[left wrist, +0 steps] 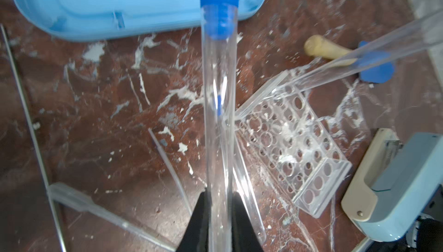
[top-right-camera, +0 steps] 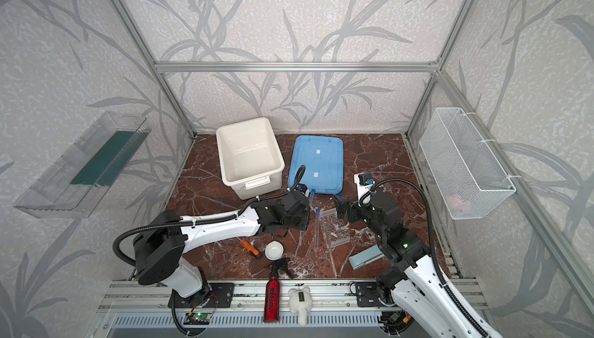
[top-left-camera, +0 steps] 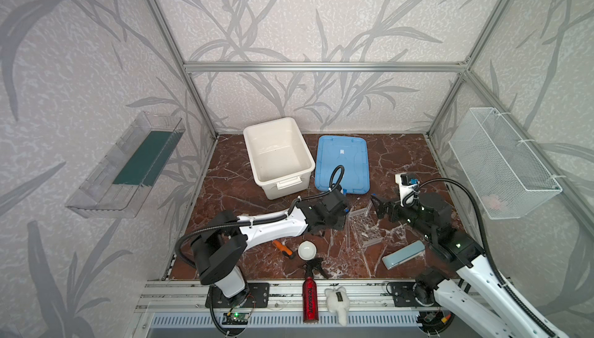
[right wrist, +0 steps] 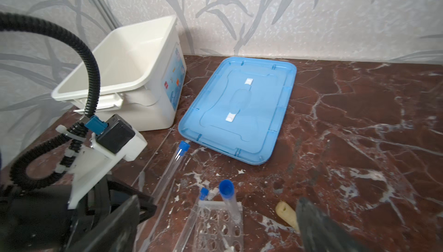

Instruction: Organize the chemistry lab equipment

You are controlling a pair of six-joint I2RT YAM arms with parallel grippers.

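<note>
your left gripper [left wrist: 219, 205] has its jaws clenched on the lower end of a long clear blue-capped tube [left wrist: 219, 109], which runs up the middle of the left wrist view with its cap at the top edge, over the rim of the flat blue plastic lid [left wrist: 100, 4]. the clear plastic tube rack [left wrist: 294, 147] lies tilted on the marbled brown desk [left wrist: 96, 123], right of centre in that view, and a second capped tube [left wrist: 374, 54] leans out of its far corner toward the upper right. i judge the step is to seat the held tube in the rack: pass it to your right gripper first, bring it upright, line its round end over a free hole away from the leaning tube, lower slowly, and let go only once it stands. the rack looks light, so expect it to slide. your right gripper [top-left-camera: 376, 206] hangs released just beside the rack, centre right in a top view; use it to take the held tube from your left gripper.
</note>
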